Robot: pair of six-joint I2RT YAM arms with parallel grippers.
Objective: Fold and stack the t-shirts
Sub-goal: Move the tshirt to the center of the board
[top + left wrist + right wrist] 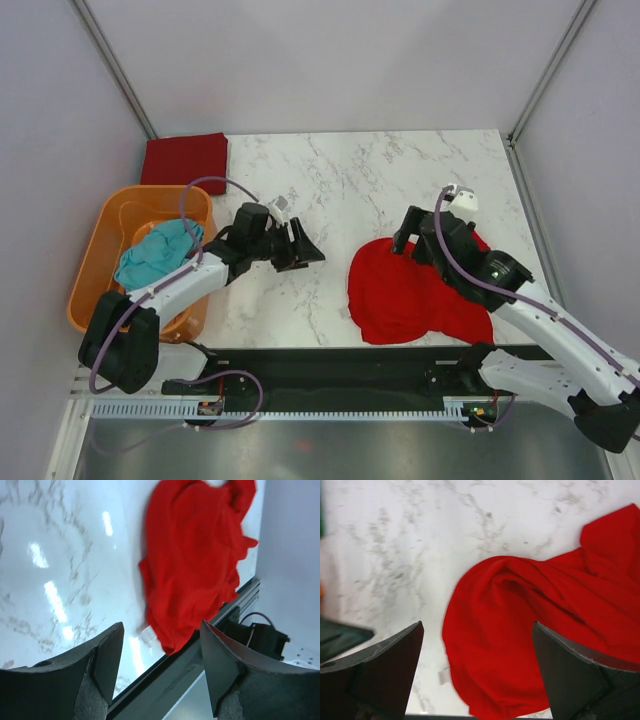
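A bright red t-shirt [410,295] lies crumpled on the marble table right of centre, with a small white label [443,676] at its edge. A maroon t-shirt [185,160] lies folded at the back left corner. A teal t-shirt [155,255] is bunched in the orange basket. My left gripper [308,247] hovers open over bare table, left of the red t-shirt [195,555] and apart from it. My right gripper [405,240] stands open above the red t-shirt's [520,630] far left part, with nothing between its fingers.
The orange plastic basket [95,265] stands at the table's left edge beside the left arm. A black rail [340,365] runs along the near edge between the arm bases. Walls close in the left, back and right sides.
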